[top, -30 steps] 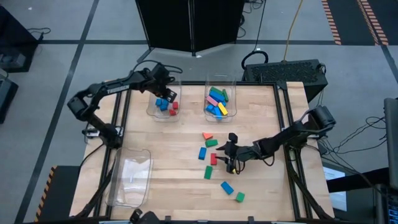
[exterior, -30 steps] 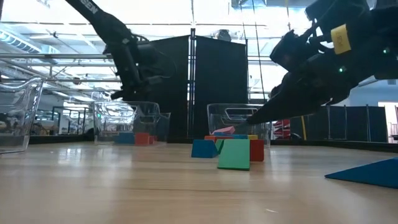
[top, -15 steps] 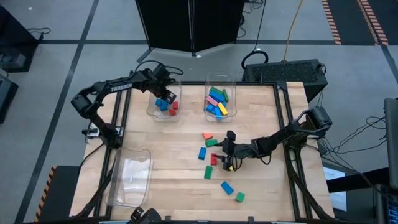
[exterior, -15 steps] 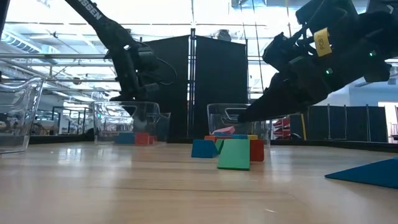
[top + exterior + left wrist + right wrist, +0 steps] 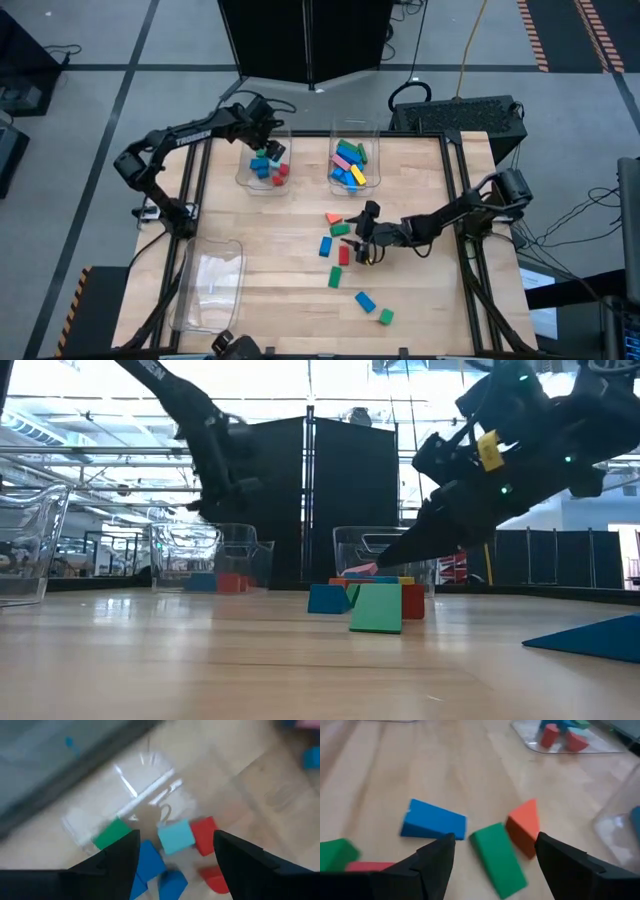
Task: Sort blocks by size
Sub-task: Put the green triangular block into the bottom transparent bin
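Note:
Several loose blocks lie on the table's middle, among them an orange block (image 5: pixel 333 217), a green block (image 5: pixel 341 229), a blue block (image 5: pixel 325 246) and a red block (image 5: pixel 343 256). My right gripper (image 5: pixel 362 234) hovers low over them, open. In its wrist view the fingers stand on either side of the green block (image 5: pixel 497 857) without touching it. My left gripper (image 5: pixel 266 148) hangs open above the far-left clear bin (image 5: pixel 247 180). Below it lie a cyan block (image 5: pixel 176 837), a green one (image 5: pixel 112 834), blue ones (image 5: pixel 150 862) and red ones (image 5: pixel 205 835).
A second clear bin (image 5: pixel 350 185) at the far middle holds pink, cyan, yellow, blue and green blocks. A third clear bin (image 5: pixel 210 290) stands at the near left. More blocks lie nearer: green (image 5: pixel 335 276), blue (image 5: pixel 365 301), green (image 5: pixel 385 317).
My right gripper has gone toward the table's far edge, from beside the red block to over the green and orange blocks. My left gripper has stayed over the far-left bin.

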